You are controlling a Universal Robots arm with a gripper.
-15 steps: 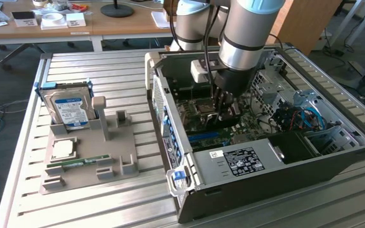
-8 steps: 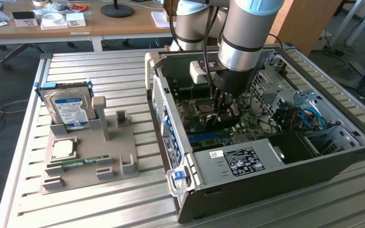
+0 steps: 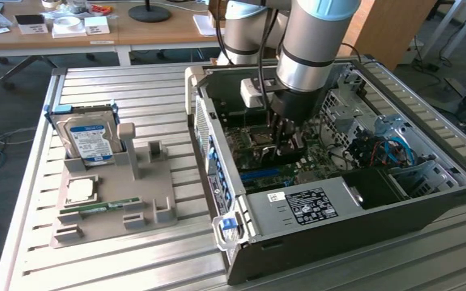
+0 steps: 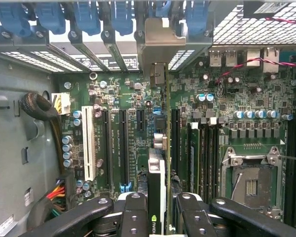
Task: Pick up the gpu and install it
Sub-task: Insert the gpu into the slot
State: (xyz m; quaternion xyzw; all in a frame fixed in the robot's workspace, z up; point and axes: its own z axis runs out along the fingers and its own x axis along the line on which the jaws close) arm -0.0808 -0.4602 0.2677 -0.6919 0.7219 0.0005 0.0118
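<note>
- Jaws clenched on the gpu (image 4: 156, 183), one on each flat face; the card stands edge-on between them.
- The gpu is down inside the open computer case (image 3: 338, 242), low over the motherboard (image 4: 138, 98). Its pale end bracket (image 4: 160, 47) sits at the rear wall, under the row of blue latches (image 4: 86, 17).
- Step, as I judge it: insertion. The card is lifted and in the case. Can't tell if its bottom edge is in a slot or just above one; the card hides the contact.
- The card lies between the long black slot (image 4: 124, 148) and the memory slots (image 4: 207, 153). The white slot (image 4: 89, 143) is well off to the side.
- Seating calls for, I'd say: card upright, edge parallel to the slot, bracket in line with its rear opening, straight pressure toward the board, no twist.
- Edges: it is tight at the bracket end, with the rear wall and latch row right there. Small board parts stand close along both faces of the card.
- Room: the arm (image 3: 314, 42) comes in through the open side, case walls apart from it. The power supply (image 3: 314, 206) is near the gripped end. The CPU socket (image 4: 250, 185) is bare and low. The cable bundle (image 4: 39, 108) is well apart.
- On the desk (image 3: 95, 267), at the exterior view's left, a holder (image 3: 111, 206) with a hard drive (image 3: 87, 136) sits well away from the work.
</note>
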